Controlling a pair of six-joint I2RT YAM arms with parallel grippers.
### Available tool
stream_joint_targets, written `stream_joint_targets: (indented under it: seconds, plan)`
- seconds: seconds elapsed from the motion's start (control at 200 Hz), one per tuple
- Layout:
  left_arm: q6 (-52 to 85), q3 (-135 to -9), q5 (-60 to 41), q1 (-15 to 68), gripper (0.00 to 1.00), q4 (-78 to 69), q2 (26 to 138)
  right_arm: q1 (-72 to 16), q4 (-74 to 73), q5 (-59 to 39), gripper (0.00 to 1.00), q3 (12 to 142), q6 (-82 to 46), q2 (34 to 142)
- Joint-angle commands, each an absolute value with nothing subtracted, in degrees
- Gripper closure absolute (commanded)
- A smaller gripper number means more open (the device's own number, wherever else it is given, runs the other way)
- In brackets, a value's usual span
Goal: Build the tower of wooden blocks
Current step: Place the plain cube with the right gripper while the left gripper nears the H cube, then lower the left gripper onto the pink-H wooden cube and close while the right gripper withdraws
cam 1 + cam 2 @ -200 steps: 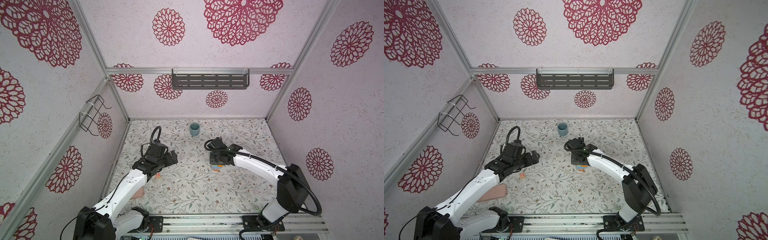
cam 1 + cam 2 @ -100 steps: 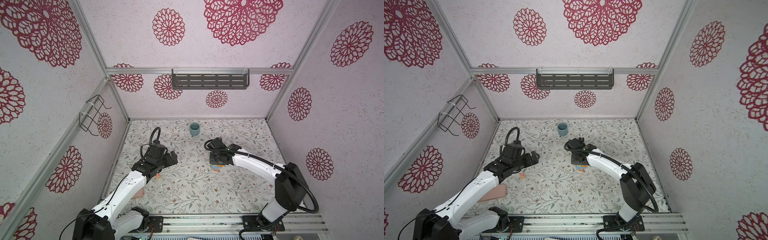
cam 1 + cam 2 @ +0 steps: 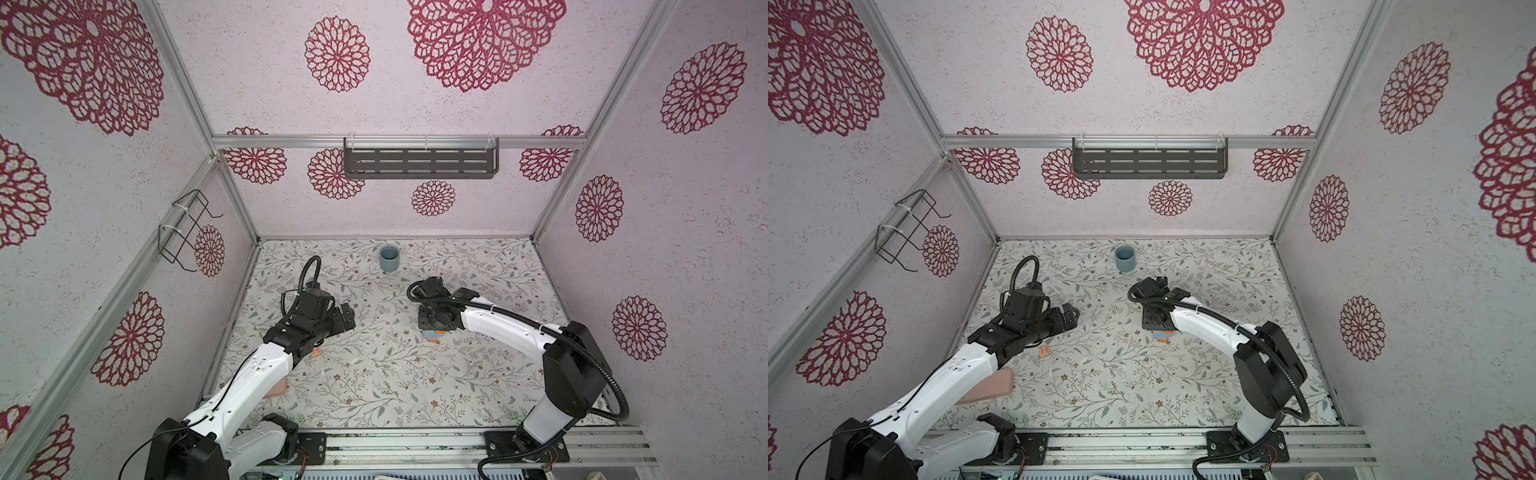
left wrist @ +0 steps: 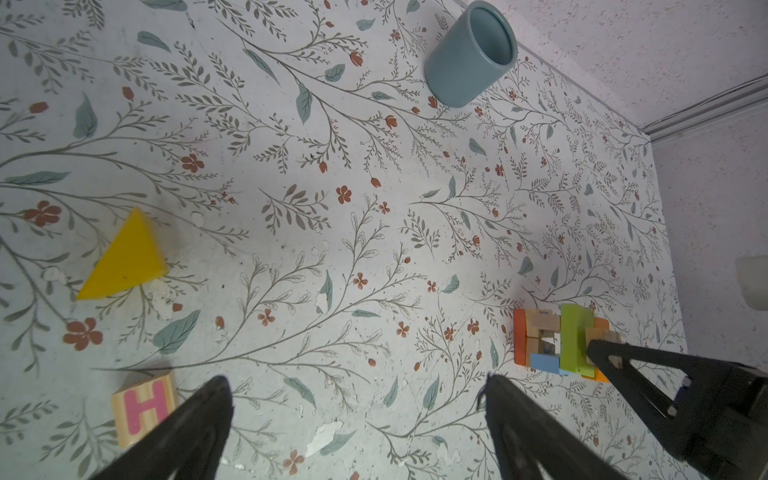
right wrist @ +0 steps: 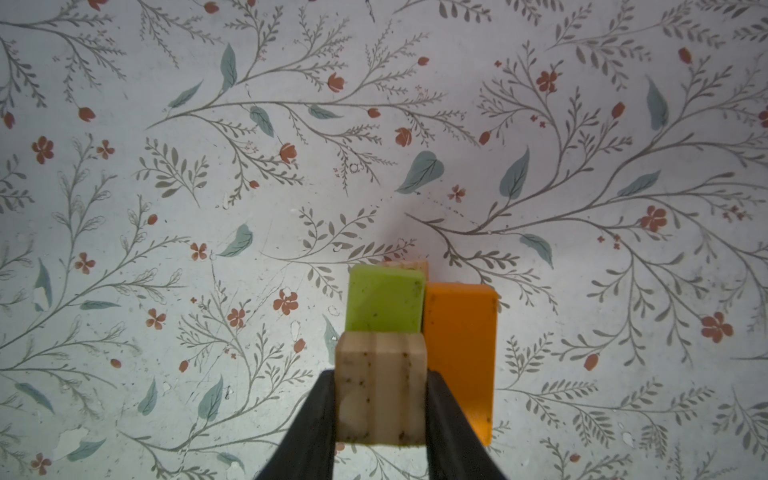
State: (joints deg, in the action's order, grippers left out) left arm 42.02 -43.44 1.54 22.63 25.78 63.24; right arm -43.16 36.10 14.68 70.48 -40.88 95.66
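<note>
The tower point(image 4: 540, 345) is a low stack of orange, tan and blue wood blocks right of the table's middle, also seen in both top views point(image 3: 434, 335) point(image 3: 1162, 336). My right gripper point(image 5: 380, 374) points down over it, shut on a tan block point(image 5: 380, 390) that sits against a green block point(image 5: 384, 303) and beside an orange block point(image 5: 461, 345). My left gripper point(image 4: 357, 379) hovers open and holds nothing, left of the middle point(image 3: 347, 318). A yellow wedge point(image 4: 124, 259) and a pale cube with a pink H point(image 4: 143, 405) lie loose near it.
A grey-blue cup point(image 3: 389, 258) stands upright near the back wall. A pink flat case point(image 3: 992, 384) lies at the front left, partly under my left arm. Walls close in the table on three sides.
My left gripper has stayed in place. The right gripper stays over the tower with the tan block between its fingers.
</note>
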Motion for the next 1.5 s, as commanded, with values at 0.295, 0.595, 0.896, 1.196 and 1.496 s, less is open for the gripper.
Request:
stream_joint_targets:
  seconds: [0.295,0.595,0.896,1.196,1.496]
  plan:
    - [42.4,-42.7,1.4,23.1,0.03,24.8,61.8,-42.8,37.0,14.7,0.53,73.2,-39.4,95.7]
    - [42.8,-43.4,6.8,22.5,0.09,29.6,61.5,-42.8,37.2,14.9,0.54,74.4,-37.7,93.5]
    - [48.6,-38.7,10.9,20.5,0.26,33.0,61.3,-41.5,34.0,13.6,0.54,73.2,-33.6,88.0]
    - [52.3,-33.2,12.1,18.6,0.26,32.0,62.4,-40.6,26.2,10.8,0.39,69.3,-28.0,83.9]
    - [51.3,-33.1,13.4,16.9,0.32,31.4,67.7,-37.8,17.4,5.6,0.31,62.0,-24.3,77.3]
